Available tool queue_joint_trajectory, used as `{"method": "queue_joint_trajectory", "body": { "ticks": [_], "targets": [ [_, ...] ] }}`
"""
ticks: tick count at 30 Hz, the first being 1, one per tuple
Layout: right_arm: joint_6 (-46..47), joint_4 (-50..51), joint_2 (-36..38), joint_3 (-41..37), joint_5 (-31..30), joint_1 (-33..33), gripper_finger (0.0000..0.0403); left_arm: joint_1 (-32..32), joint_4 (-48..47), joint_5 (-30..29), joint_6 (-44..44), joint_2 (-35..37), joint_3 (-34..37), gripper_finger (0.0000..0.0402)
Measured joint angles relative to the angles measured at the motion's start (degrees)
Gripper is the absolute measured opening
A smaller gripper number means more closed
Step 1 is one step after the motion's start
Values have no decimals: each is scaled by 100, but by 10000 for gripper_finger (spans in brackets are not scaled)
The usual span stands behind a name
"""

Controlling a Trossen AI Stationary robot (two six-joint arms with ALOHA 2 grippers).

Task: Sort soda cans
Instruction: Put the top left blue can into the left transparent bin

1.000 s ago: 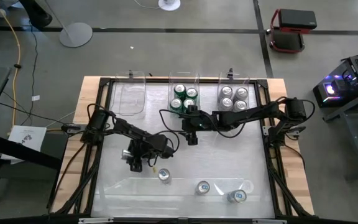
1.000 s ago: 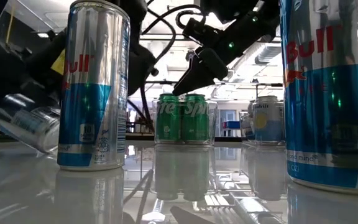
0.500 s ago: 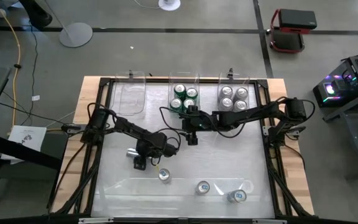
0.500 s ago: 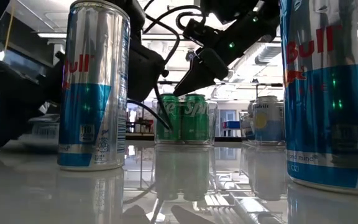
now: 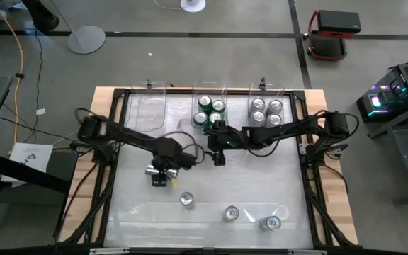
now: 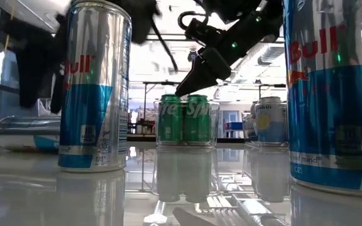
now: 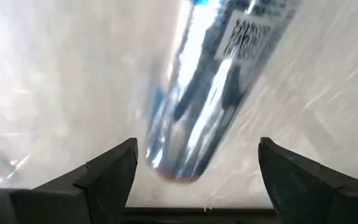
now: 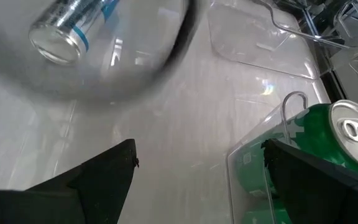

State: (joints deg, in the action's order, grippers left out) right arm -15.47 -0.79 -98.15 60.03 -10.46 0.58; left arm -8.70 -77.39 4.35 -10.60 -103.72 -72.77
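Left hand (image 5: 159, 176): positioned over the tabletop (image 5: 211, 212), left of centre. In the left wrist view its two fingers (image 7: 114, 171) stand spread wide, with a silver-and-blue can (image 7: 204, 93) lying on its side between and ahead of them. No finger contact with the can is visible; the hand is released and holds nothing. In the low view the same can (image 6: 27, 133) lies flat on the tabletop at far left.

Right hand (image 5: 219, 157): positioned near the middle of the tabletop, just in front of the centre bin (image 5: 210, 95). Its fingers (image 8: 98, 177) are spread apart and empty.

Can positions:
- Four green cans (image 5: 210, 112) stand in the centre bin.
- Four silver cans (image 5: 266, 111) stand in the right bin (image 5: 266, 93).
- The left bin (image 5: 149, 113) shows no can.
- Three silver-and-blue cans stand upright along the near side: one (image 5: 187, 200) left of centre, one (image 5: 231, 212) at centre, one (image 5: 270, 224) to the right.

Surface: glossy white, reflective, mounted in a black frame (image 5: 308, 177) on a wooden base.

Room: grey floor, a red cart (image 5: 331, 32), and a yellow cable (image 5: 21, 57).
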Motion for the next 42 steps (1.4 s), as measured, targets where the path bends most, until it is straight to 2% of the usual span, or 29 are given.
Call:
{"method": "queue_joint_trajectory", "body": {
  "ticks": [4,12,17,21,27,36,42],
  "targets": [
    [-6,31,0,0,2,-2,344,-170,437,-293,-822,1191,682,311],
    [25,74,0,0,-2,0,344,-1200,1840,-655,-2066,3805,2938,310],
    [46,16,0,0,-2,0,344,-1628,2703,-826,-2366,4666,4035,310],
    [203,-53,0,0,-3,0,344,-1659,2820,-1344,-2574,4825,4578,309],
    [477,-49,0,0,-2,0,344,-1645,3990,-1410,-2604,4790,5183,309],
    [697,-35,0,0,-4,0,344,-1651,5477,-1952,-2094,4562,5667,309],
    [927,-20,0,0,-4,-43,344,-1647,6332,-2062,-1721,4299,5903,309]
  ]
}}
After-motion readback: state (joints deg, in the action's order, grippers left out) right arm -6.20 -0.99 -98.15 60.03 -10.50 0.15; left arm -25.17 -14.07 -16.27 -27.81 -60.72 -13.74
